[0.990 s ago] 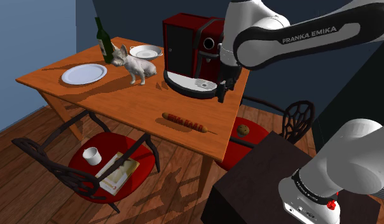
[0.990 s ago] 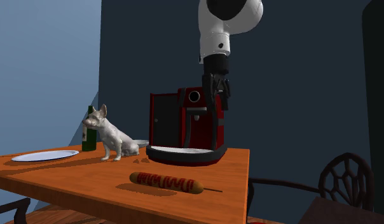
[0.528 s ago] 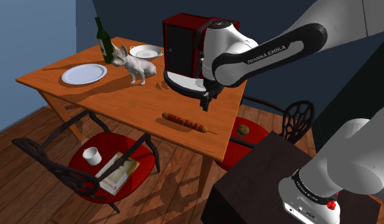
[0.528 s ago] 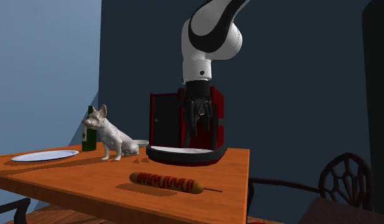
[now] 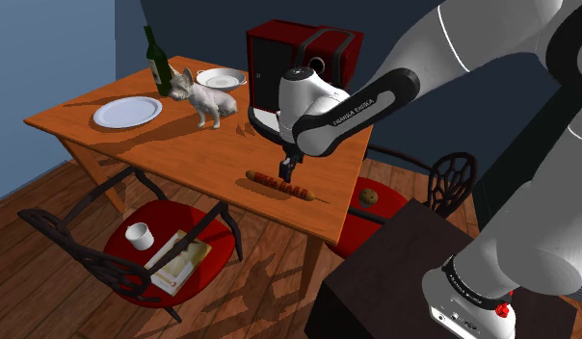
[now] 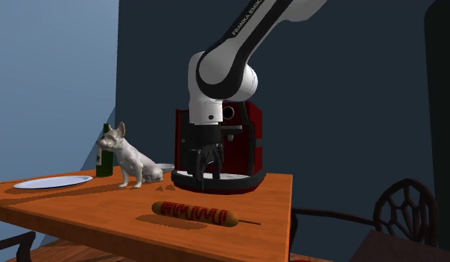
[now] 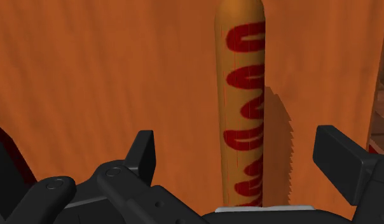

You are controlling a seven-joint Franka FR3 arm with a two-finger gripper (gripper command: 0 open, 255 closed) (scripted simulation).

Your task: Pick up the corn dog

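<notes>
Two black fingers (image 7: 144, 154) are seen spread wide in the wrist view, with the striped corn dog (image 7: 241, 108) lying lengthwise between them and touched by neither; nothing is held by the gripper (image 7: 238, 146).

In the shoulder view the gripper (image 5: 287, 173) is shown just above the corn dog (image 5: 277, 185), which lies near the table (image 5: 173, 154) corner closest to the stand. A red coffee machine (image 5: 289, 58), dog figurine (image 5: 207, 96) and plate (image 5: 127, 112) are set farther back.

In the second exterior view a clear gap is revealed between the gripper (image 6: 203, 173) and the corn dog (image 6: 195, 213).
</notes>
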